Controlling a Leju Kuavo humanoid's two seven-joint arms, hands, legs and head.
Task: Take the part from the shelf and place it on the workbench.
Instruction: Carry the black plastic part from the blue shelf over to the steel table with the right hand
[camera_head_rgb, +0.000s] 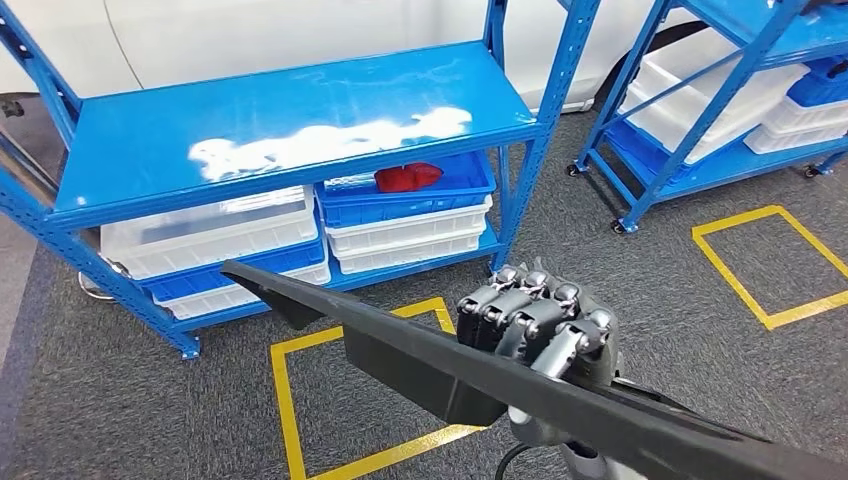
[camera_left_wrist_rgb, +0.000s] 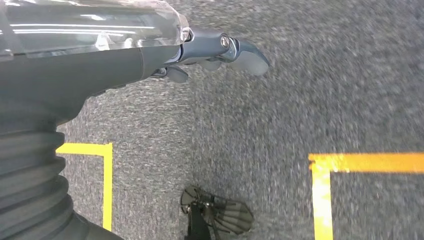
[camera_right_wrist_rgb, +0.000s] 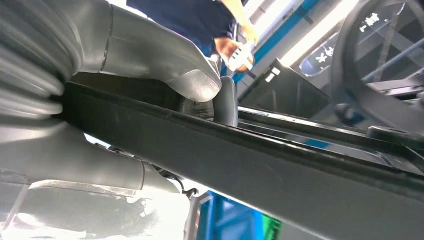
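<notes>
On your left in the head view stands the blue shelf (camera_head_rgb: 290, 130). Its top board is bare and shiny, and below it you see clear and white bins (camera_head_rgb: 210, 232) and one blue bin (camera_head_rgb: 405, 190) with something red (camera_head_rgb: 407, 177) inside. On the grey carpet in front of the shelf there is a yellow taped square (camera_head_rgb: 285, 385), probably a mark for where to stand.

The part (camera_head_rgb: 420, 355), a long black flat piece with a pointed end, is no longer on the shelf. It crosses the lower part of the head view, with its tip towards the shelf side and its other end going out at the lower right. Your right hand (camera_head_rgb: 540, 335) grasps it near the middle, with the fingers curled over its upper edge. In the right wrist view the thumb (camera_right_wrist_rgb: 170, 65) presses on the part from the other side, so the part is clamped between thumb and fingers. I think this middle grip is chosen so that the long piece stays balanced and does not swing down at one end.

Your left hand (camera_left_wrist_rgb: 220, 52) hangs down over the carpet and holds nothing; its fingers are loose and a little curled.

Further right stands a second blue shelf (camera_head_rgb: 700, 120) with white bins, and another yellow square (camera_head_rgb: 770, 265) lies on the floor. No counter is visible, so you probably must turn before you can set the part down. In the right wrist view a person (camera_right_wrist_rgb: 200, 20) stands behind the part, so turn carefully.
</notes>
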